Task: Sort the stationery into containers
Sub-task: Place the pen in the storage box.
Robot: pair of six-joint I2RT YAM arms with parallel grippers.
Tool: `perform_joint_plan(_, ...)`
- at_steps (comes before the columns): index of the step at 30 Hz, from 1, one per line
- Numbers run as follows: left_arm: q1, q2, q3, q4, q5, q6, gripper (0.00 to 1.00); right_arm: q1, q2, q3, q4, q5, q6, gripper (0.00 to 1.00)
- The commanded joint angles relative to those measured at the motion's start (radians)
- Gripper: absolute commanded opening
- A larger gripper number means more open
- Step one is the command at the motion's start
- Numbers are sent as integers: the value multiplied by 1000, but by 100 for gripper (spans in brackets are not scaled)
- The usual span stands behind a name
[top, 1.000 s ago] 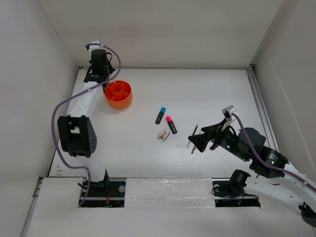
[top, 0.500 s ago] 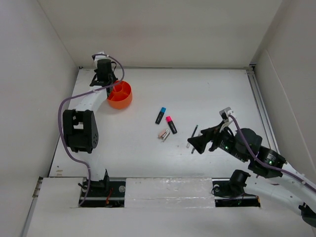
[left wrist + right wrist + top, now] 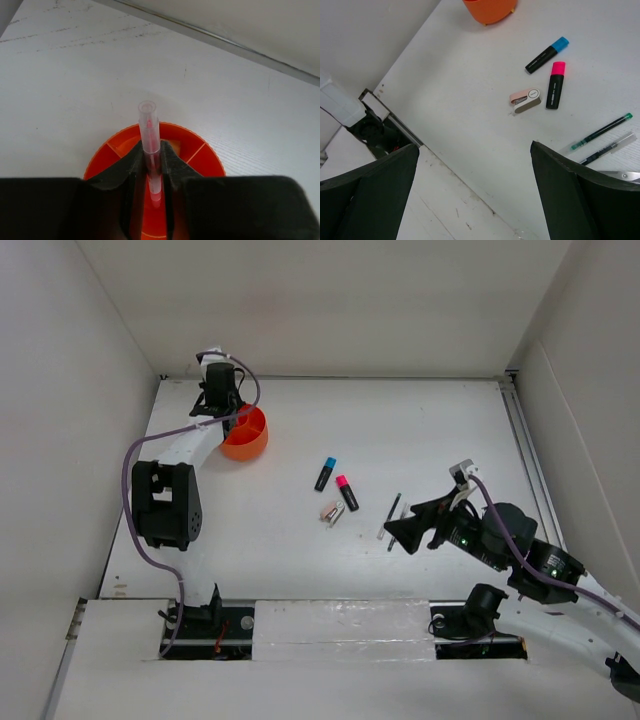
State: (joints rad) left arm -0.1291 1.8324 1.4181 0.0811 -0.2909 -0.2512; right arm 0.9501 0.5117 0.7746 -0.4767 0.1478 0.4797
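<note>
While the round orange plastic organiser (image 3: 252, 443) is kept at the table's far left, a thin translucent pink pen (image 3: 149, 131) is clamped upright over it by the left gripper (image 3: 150, 162). Mid-table, a blue-capped black highlighter (image 3: 325, 473) and a pink-capped black highlighter (image 3: 346, 493) are laid side by side. Two dark pens (image 3: 600, 131) are found beside the right gripper (image 3: 474, 147), its jaws spread wide, nothing held.

White arm links (image 3: 185, 445), black joint housings (image 3: 165, 505), purple cables (image 3: 124, 490); green LED on right arm (image 3: 510, 540).
</note>
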Motion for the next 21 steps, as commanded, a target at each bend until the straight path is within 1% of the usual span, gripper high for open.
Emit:
perform_joint_plan(1,3,-15,-22,28,-11,10,12,3,-6,22,0,12,8,100)
perform_joint_plan(3,3,-24,-31,28,-11,10,24,3,-6,22,0,12,8,100)
perform_joint_plan(5,3,-33,-31,38,-11,10,30,3,-6,22,0,12,8,100)
perform_joint_plan(7,3,-53,-41,39,-1,10,41,3,-6,22,0,12,8,100)
perform_joint_plan(10,3,-73,-2,5,10,10,50,3,-6,22,0,12,8,100)
perform_joint_plan(11,3,-85,-2,5,21,1,56,3,-6,11,0,12,8,100)
perform_joint_plan(12,3,-97,-2,5,32,1,61,3,5,11,0,27,19,100)
perform_joint_plan(13,3,-129,7,5,32,1,67,3,14,11,0,45,28,100)
perform_joint_plan(14,3,-148,7,-6,32,-11,76,3,45,11,-17,73,61,100)
perform_joint_plan(15,3,-165,18,-6,41,-22,97,3,66,11,-29,125,78,100)
perform_joint_plan(16,3,-185,18,-18,41,-31,100,3,92,20,-45,154,98,100)
perform_joint_plan(17,3,-223,47,-38,41,-43,100,3,147,20,-63,188,156,100)
perform_joint_plan(18,3,-241,62,-53,55,-43,100,3,175,35,-109,270,193,100)
perform_joint_plan(20,3,-292,102,-92,68,-78,100,3,226,46,-149,343,264,100)
perform_joint_plan(21,3,-303,169,-163,78,-79,100,3,269,46,-167,376,337,100)
